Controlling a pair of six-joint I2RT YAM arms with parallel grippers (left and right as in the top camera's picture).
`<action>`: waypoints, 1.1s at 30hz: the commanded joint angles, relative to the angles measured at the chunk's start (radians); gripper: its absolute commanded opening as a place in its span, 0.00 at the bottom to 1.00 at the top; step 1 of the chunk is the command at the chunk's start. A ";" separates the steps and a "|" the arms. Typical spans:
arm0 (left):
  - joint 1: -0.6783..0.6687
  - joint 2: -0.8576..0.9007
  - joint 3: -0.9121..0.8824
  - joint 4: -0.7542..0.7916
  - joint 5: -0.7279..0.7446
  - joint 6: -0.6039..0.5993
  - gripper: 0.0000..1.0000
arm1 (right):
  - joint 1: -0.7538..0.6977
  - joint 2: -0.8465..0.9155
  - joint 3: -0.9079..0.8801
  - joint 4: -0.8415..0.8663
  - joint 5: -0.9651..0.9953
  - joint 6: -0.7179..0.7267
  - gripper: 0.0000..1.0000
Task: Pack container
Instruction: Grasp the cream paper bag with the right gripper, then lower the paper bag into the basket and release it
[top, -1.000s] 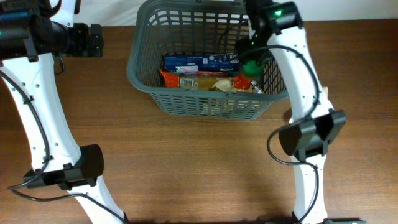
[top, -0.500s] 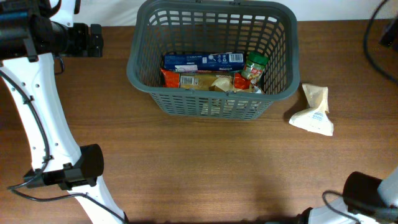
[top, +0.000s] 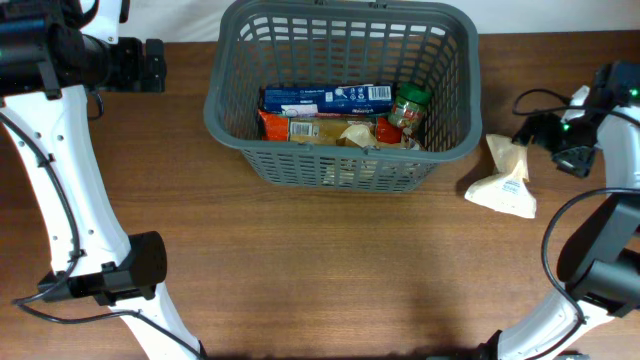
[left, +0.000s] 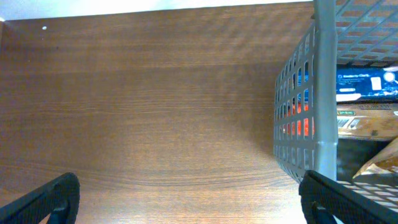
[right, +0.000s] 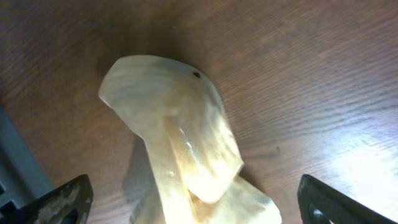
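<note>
Left arm (top: 60, 180) reaches up the left side, the left gripper (top: 155, 65) pointing right, jaws spread wide. Right arm (top: 622, 130) stands at the right edge, the right gripper (top: 548, 142) pointing left, jaws wide apart.

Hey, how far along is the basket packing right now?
Mostly packed: a blue box, a green-lidded jar and some packets lie inside the container. In hand: the right hand hovers open over the pale pouch, not gripping it. Left: that pouch, on the table right of the container, must go in. The left hand is open over bare table on the other side.
</note>
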 joint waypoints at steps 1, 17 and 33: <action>0.003 -0.002 -0.003 0.002 0.014 -0.013 0.99 | 0.003 0.036 -0.061 0.040 -0.008 -0.007 0.99; 0.003 -0.002 -0.003 0.002 0.014 -0.013 0.99 | 0.048 0.098 -0.164 0.097 -0.008 0.038 0.04; 0.003 -0.002 -0.003 0.002 0.014 -0.013 0.99 | 0.068 -0.169 0.531 -0.243 -0.032 0.045 0.04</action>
